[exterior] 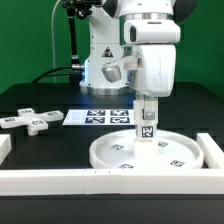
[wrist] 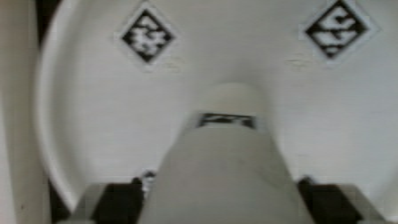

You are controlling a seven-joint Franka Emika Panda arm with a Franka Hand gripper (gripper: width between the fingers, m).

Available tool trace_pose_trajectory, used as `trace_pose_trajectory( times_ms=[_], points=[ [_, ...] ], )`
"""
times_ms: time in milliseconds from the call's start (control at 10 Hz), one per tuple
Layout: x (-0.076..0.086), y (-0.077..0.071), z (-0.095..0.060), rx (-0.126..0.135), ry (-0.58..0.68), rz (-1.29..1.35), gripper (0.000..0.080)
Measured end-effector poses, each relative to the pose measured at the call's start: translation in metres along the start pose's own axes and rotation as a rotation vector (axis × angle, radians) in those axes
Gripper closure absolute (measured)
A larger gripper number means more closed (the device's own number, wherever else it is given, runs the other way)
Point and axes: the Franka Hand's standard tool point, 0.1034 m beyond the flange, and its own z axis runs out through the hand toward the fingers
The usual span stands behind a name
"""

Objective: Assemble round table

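As the exterior view is running from its left, the cross is lying flat on the black table, well apart from the work. The marker board is lying next, just beside the far rim of the disc. The disc is resting flat, rim up, with rails bordering it on the near side and on the exterior view's right.

The gripper is pointing straight down over the disc and is closing on the post at its upper part. The post's long axis is running vertical, directly below the hand. Its lower end is sitting at or just above the disc face, near the centre (neither view is showing whether they are touching).

In the wrist view, the fingers are closing on both sides of the post, and the disc is filling the background.

Judgement: the coming move is depending on an upright post centred over the disc, since a tilt would likely be spoiling the joint.
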Motion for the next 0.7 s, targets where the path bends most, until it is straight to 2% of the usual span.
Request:
trace_pose_trajectory(
  times_ms=[400,500,700],
  points=[
    [0.0,-0.0001,0.0001,0.0,0.0,0.056,0.0393],
    [0.0033,-0.0003,0.0006,0.01,-0.001,0.175,0.0393],
    [0.0055,0.002,0.0024,0.063,-0.009,0.499,0.0392]
  ],
)
